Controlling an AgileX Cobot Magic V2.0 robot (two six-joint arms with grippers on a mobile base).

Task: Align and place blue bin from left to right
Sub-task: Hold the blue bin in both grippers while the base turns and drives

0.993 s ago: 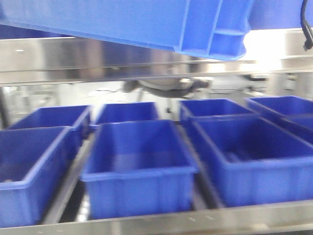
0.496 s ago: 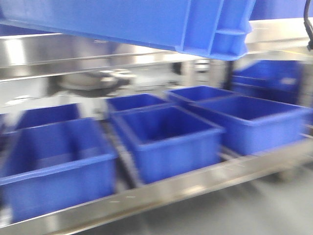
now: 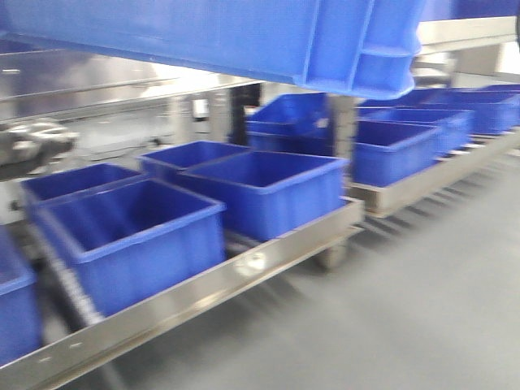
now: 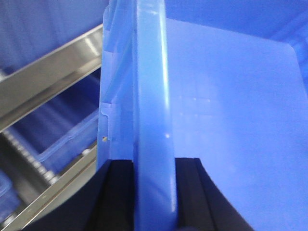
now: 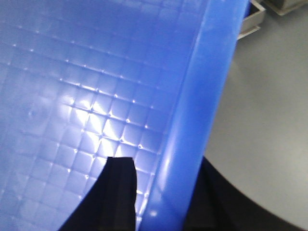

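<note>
Through the left wrist camera I see my left gripper (image 4: 153, 166) clamped on the blue bin (image 4: 149, 96). Its two black fingers (image 4: 118, 192) sit on either side of the thick rim, pressed against it with only the wall between them. One finger is on the ribbed outer face and the other is on the inner face. The jaws stand narrow, as wide as the rim and no more.

The right wrist camera shows much the same. My right gripper (image 5: 166, 192) grips the opposite rim of the blue bin (image 5: 202, 86). One black finger (image 5: 120, 192) rests inside against the wall, just above the grid-patterned bottom. The dark shape on the outer side is partly hidden by the rim, so I can tell only that it lies close against it. Grey floor (image 5: 260, 120) shows past that edge.

In the front camera the blue bin (image 3: 244, 36) fills the top of the frame, held up in the air between both arms. Its ribbed corner hangs down at the right, and it touches nothing beneath it. Below it a steel rack (image 3: 244, 268) runs at a slant across the view. Other bins (image 3: 268, 191) stand on it side by side in rows, open tops up. A second rack (image 3: 422, 175) with more bins sits beyond it to the right, and the picture is blurred throughout
</note>
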